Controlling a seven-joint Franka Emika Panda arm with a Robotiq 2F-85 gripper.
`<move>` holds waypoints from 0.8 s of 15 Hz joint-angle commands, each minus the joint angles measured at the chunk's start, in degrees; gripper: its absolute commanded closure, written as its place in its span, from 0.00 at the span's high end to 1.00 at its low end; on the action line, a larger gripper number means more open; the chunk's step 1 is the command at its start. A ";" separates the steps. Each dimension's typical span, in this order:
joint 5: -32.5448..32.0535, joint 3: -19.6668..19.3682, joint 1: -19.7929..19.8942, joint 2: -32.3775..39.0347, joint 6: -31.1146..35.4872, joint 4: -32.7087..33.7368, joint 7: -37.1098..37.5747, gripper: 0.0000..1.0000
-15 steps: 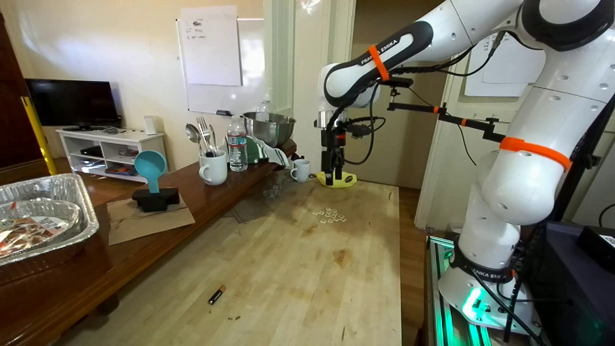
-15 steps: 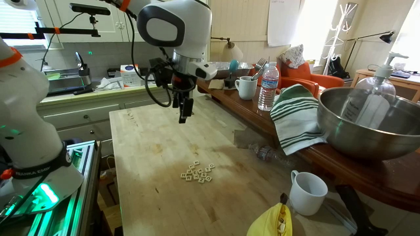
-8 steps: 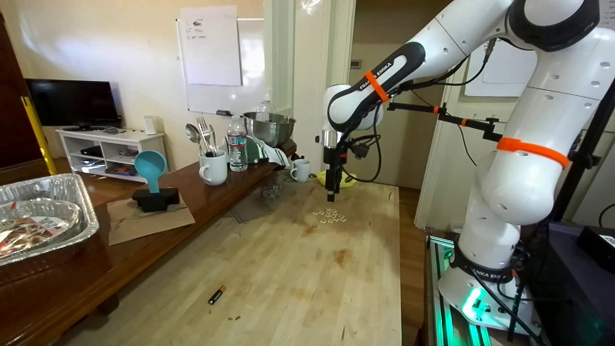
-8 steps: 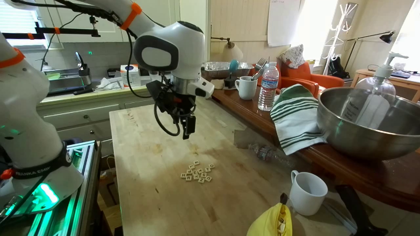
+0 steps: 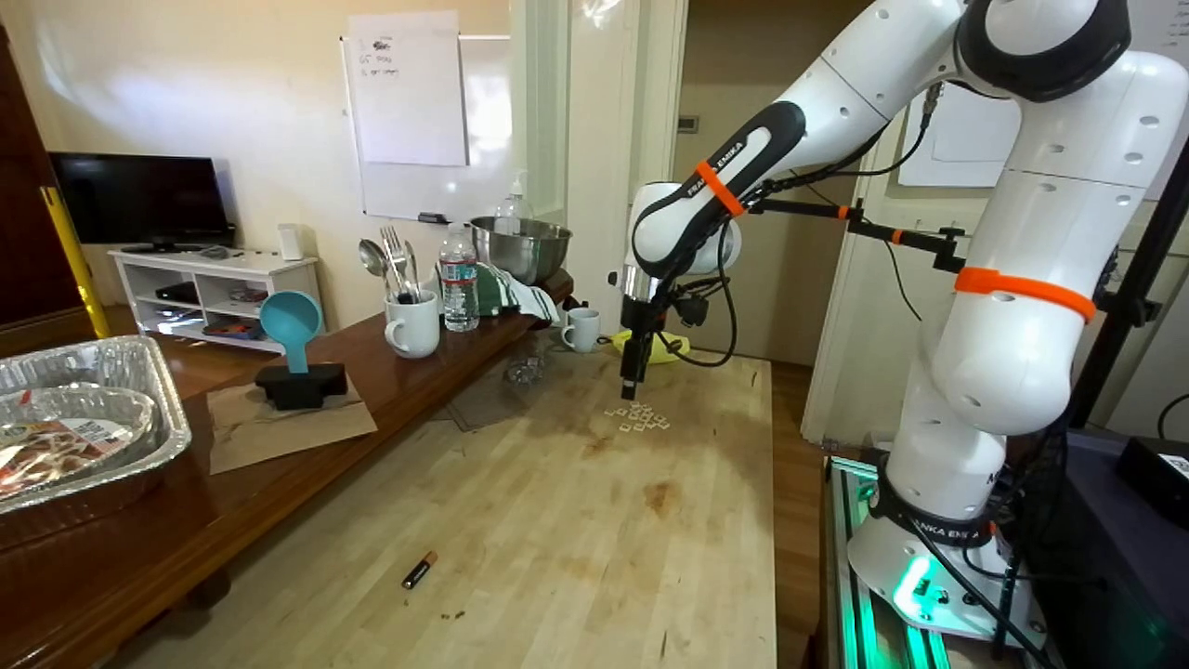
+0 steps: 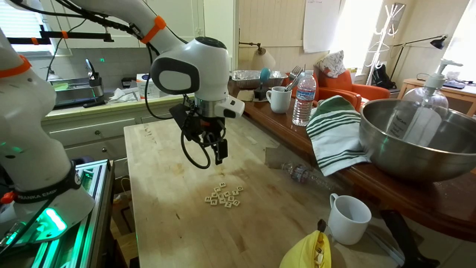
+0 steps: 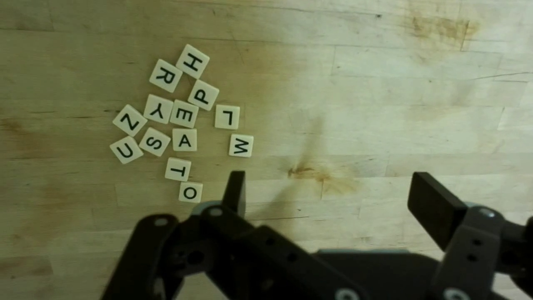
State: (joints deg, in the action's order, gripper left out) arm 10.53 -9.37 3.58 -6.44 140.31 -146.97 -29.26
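Note:
My gripper [image 7: 329, 175] stands wide open over the wooden table, nothing between its fingers [image 7: 437, 210]. In the wrist view, small cream letter tiles lie face up in a loose cluster left of the jaws. Closest to the left finger are the O tile [image 7: 190, 192] and a tile reading W or M [image 7: 241, 145]; the T tile [image 7: 178, 169], A tile [image 7: 184, 139] and L tile [image 7: 227, 117] sit farther off. In both exterior views the gripper [image 6: 220, 162] hangs above the table near the tiles [image 6: 222, 201], apart from them.
A yellow pouch [image 6: 305, 253] and a white mug [image 6: 349, 219] stand beyond the tiles. A clear bottle [image 6: 301, 173] lies by the raised brown ledge [image 5: 372, 400], which bears a cutlery mug [image 5: 413, 325], water bottle [image 5: 459, 283] and steel bowl [image 6: 409, 160]. A battery [image 5: 420, 570] lies on the table.
My gripper has come down toward the table and closer to the letter tiles, its jaws staying open. The tiles and the other objects have not moved.

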 commanded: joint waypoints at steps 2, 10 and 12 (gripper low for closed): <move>-0.67 0.24 0.36 1.16 0.65 0.23 0.41 1.00; -0.66 0.48 0.46 6.17 6.16 0.82 -5.56 0.74; -0.96 0.84 0.68 7.74 7.40 1.04 -7.37 0.59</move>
State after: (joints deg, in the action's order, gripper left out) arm 10.11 -9.22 3.67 -2.17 145.03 -146.88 -33.80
